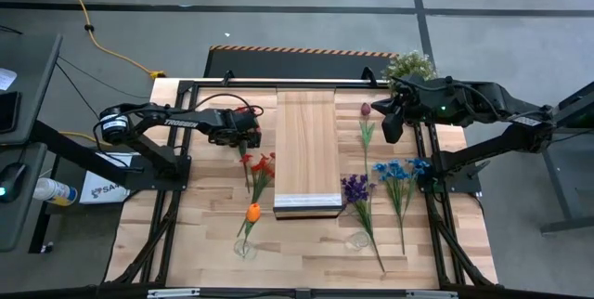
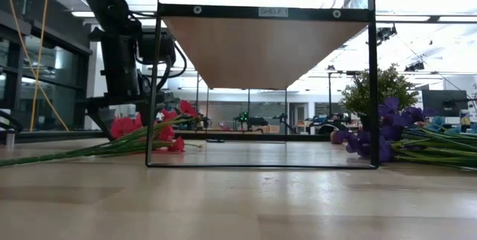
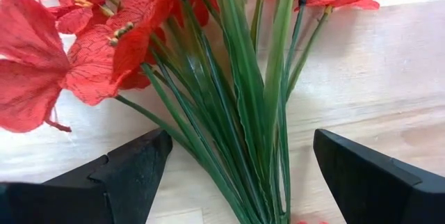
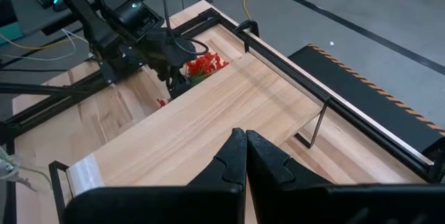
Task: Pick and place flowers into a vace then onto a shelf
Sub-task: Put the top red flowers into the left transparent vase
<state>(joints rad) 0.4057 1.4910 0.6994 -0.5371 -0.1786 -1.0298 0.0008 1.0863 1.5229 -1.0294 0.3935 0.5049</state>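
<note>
1. Mostly the shelf (image 1: 306, 150) is clear in the right wrist view and in the high view, where it lies as a long board in the middle of the frame; in the low view only its underside shows, in the upper centre, and its top is hidden.
2. Beside it, the left gripper (image 1: 249, 137) stands left of centre in the high view, above the red flowers (image 1: 262, 165). Its fingers are hard to see there. The left wrist view shows them well: the two fingers (image 3: 125, 175) are spread wide at the bottom corners, with the green stems between them, not touching either finger.
3. The right gripper (image 1: 392, 124) is at the upper right of the high view, near the bushy potted plant (image 1: 409, 65). The right wrist view shows its jaws pressed together with nothing between them.
4. The purple flowers (image 1: 355, 188) and blue flowers (image 1: 397, 173) lie right of the shelf; in the low view they are a low heap at the right edge, partly cut off.
5. The orange flower (image 1: 252, 213) and the maroon flower (image 1: 366, 110) show only from above.
</note>
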